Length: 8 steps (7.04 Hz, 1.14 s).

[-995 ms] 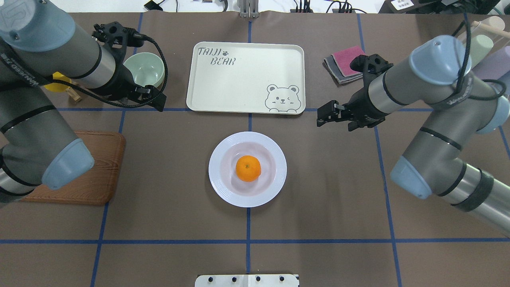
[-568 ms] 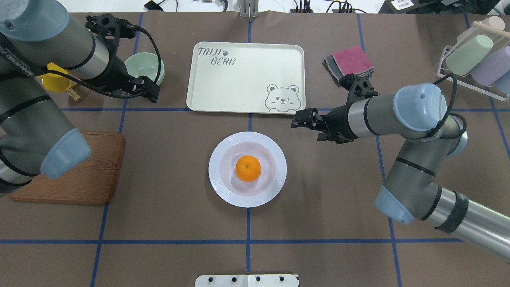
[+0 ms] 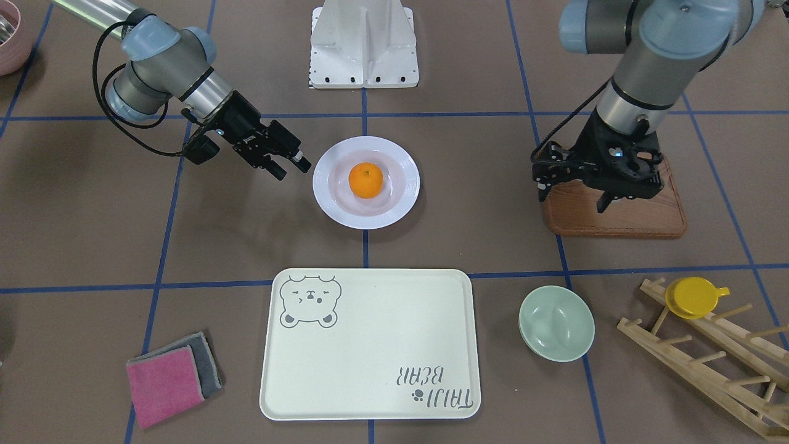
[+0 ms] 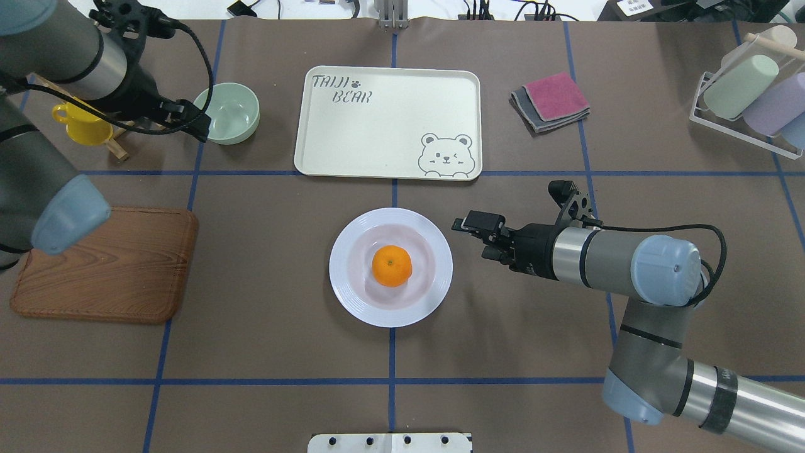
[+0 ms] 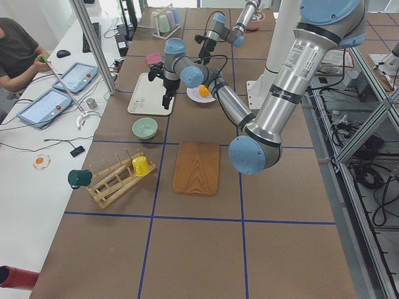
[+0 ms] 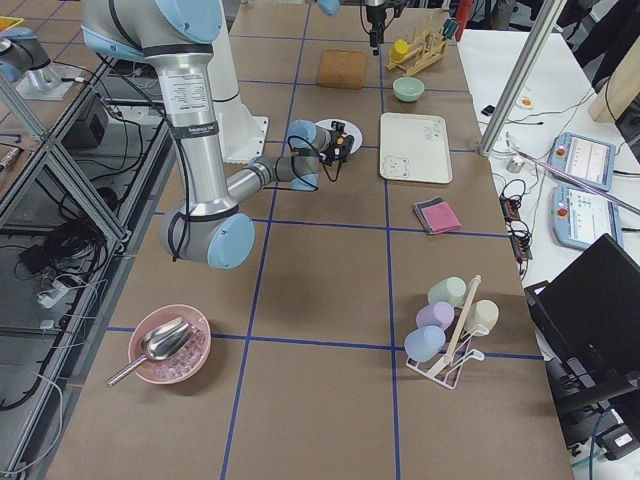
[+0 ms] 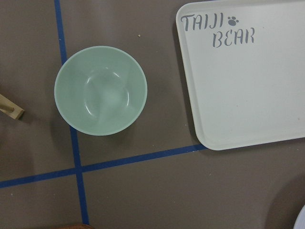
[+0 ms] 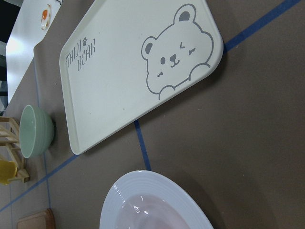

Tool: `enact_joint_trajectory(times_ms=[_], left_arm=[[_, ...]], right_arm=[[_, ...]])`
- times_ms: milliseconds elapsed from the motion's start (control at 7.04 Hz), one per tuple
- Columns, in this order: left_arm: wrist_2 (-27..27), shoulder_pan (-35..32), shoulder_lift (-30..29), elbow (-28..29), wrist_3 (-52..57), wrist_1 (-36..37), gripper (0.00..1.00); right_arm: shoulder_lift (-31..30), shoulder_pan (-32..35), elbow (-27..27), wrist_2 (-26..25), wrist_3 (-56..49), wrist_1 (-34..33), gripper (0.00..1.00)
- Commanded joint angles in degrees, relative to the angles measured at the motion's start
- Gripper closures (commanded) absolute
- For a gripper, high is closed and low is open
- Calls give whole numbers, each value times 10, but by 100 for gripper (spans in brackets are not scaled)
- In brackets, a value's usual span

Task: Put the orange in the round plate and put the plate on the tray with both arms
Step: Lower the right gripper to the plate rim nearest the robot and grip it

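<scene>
A: Front-facing view, item: round plate [image 3: 404,206]?
B: Mid-tabletop, orange [image 3: 365,180] in its well. Right gripper [image 3: 290,166], fingers spread, just beside its rim, not touching; left gripper [image 3: 572,196], likewise spread, well apart.
A: Overhead view?
B: Round plate lies straight off the right gripper's tips; tray [image 4: 390,126] beyond it, toward the tabletop's far edge.
A: Right wrist view?
B: Rim low in frame, tray past it. Right arm judged nearer.
</scene>
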Motion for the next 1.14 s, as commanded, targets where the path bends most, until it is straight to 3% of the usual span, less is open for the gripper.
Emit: enact_joint_trajectory(times_ms=[0,284,426,568,710,852,995], left_arm=[[-66,-95,73,12,193,3,0],[-78,-119,77,36,219,1,0],[-78,-120,77,32,218,2,0],[-79,-123,78,28,217,3,0],[-78,-123,76,28,216,3,0],[-78,-123,76,28,216,3,0],[-77,-123,75,27,215,3,0]], right_arm=[[-5,-34,-27,-14,-72,48,0],[1,-57,-46,-23,-78,93,0],[14,-74,-70,-59,-75,95,0],[23,-103,-78,-158,-74,98,0],[33,-118,-79,-188,-70,99,0],[45,-118,-82,-188,-56,97,1],[45,-119,-88,-191,-31,97,8]])
